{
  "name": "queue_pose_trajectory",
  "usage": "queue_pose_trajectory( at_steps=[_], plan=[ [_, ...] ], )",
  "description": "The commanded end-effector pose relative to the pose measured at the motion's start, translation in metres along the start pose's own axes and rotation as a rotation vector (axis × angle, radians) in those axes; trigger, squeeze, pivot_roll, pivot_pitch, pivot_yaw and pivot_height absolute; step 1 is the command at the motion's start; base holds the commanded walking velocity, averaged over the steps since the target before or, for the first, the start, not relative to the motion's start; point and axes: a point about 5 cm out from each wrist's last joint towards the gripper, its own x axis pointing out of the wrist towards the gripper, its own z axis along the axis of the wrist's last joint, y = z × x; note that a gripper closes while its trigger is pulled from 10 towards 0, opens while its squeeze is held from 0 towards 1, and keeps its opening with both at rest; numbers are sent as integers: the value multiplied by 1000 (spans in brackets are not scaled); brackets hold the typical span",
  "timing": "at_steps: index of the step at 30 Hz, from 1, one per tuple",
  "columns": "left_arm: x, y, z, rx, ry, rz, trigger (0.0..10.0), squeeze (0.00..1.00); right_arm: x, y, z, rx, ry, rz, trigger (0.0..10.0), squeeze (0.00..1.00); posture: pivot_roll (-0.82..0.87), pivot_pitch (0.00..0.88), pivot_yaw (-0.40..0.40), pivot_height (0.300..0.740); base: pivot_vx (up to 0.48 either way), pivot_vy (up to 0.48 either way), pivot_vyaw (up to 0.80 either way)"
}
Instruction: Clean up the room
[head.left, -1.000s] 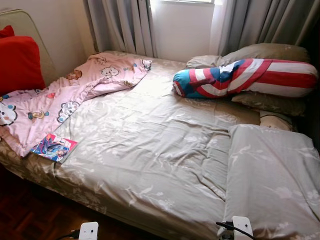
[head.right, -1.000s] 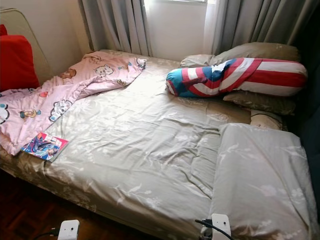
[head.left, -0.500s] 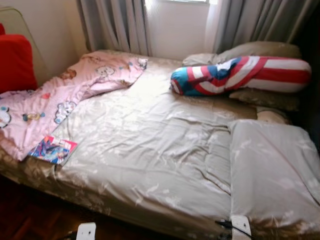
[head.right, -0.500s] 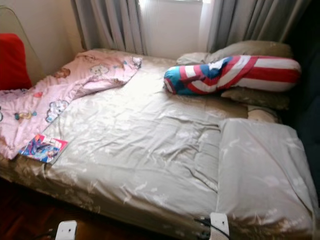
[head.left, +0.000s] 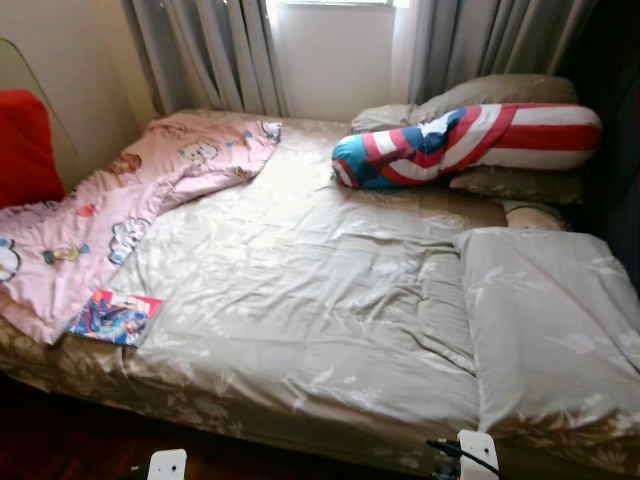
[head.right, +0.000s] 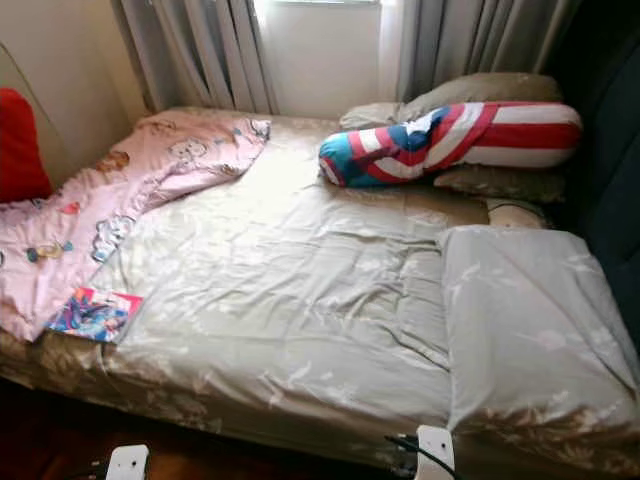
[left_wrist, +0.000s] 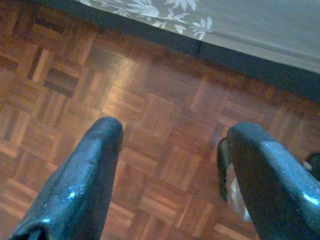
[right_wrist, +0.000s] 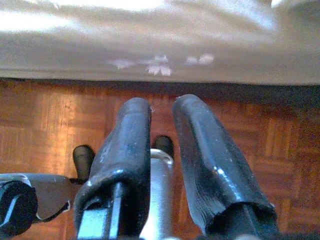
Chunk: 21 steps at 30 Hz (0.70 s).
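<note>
barely started imo. the pink cartoon blanket (head.left: 110, 210) lies crumpled across the bed (head.left: 330, 330), a comic book (head.left: 113, 318) at its near edge. left gripper (left_wrist: 170, 165) hangs wide open and empty over the parquet floor (left_wrist: 150, 100); right gripper (right_wrist: 162, 150) nearly closed, holding nothing.

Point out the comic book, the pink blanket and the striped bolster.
comic book (head.left: 113, 318), left eye view, middle of its cover.
pink blanket (head.left: 150, 190), left eye view, its middle stretch on the bed.
striped bolster (head.left: 470, 145), left eye view, middle of its side.
</note>
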Motion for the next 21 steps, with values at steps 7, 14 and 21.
queue_pose_trajectory(
  at_steps=[7, 14, 21],
  plan=[
    [0, -2, 0, 6, 12, -4, 10000, 0, 0, -4, 0, 26, 3, -22, 10000, 0, -78, 0, 47, 740, 0, 480, 0],
    [1, -2, 1, 2, 7, -3, 10000, 0, 0, -5, 1, 27, 4, -23, 10000, 0, -70, 0, 44, 740, 0, 480, 0],
    [1, -3, 4, -2, 0, -2, 10000, 0, 0, -4, 2, 23, 2, -18, 10000, 0, -67, 0, 43, 740, 0, 480, 0]
  ],
)
